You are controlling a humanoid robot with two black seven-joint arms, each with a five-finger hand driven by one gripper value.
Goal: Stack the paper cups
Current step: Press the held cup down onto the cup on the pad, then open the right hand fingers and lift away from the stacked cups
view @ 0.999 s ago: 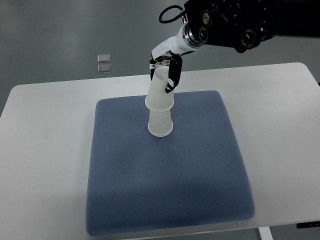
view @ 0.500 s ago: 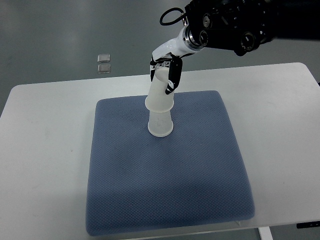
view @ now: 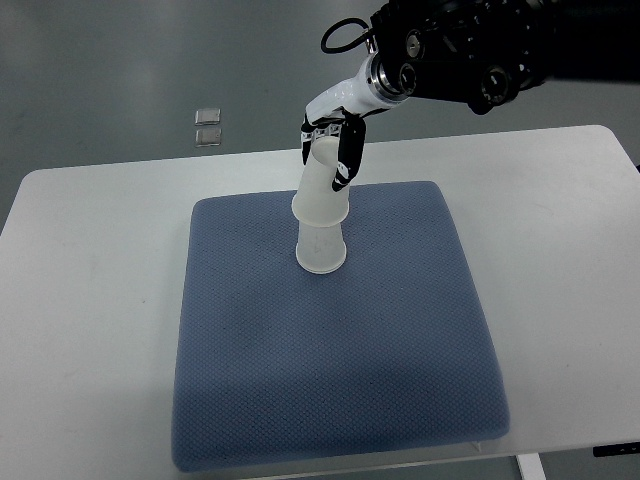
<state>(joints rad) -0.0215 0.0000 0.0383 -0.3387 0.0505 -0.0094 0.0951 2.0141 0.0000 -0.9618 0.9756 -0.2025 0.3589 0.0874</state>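
Currently my right hand [view: 332, 140] is pinching the upper cup [view: 320, 188], inverted and partly seated over the lower cup [view: 321, 248] on the blue mat [view: 330, 370], so I'd judge the next move: press straight down, then release without tipping the 2.

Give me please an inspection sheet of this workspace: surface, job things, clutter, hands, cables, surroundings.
Surface: white table with a blue mat on it.
Job things: upper cup, upside down, over the lower cup, which stands on the mat.
Clutter: nothing seen on the table.
Hands: right hand grasps the upper cup; left not in view.
Cables: black cable looped at the right wrist.
Surroundings: grey floor; two small clear squares on it.
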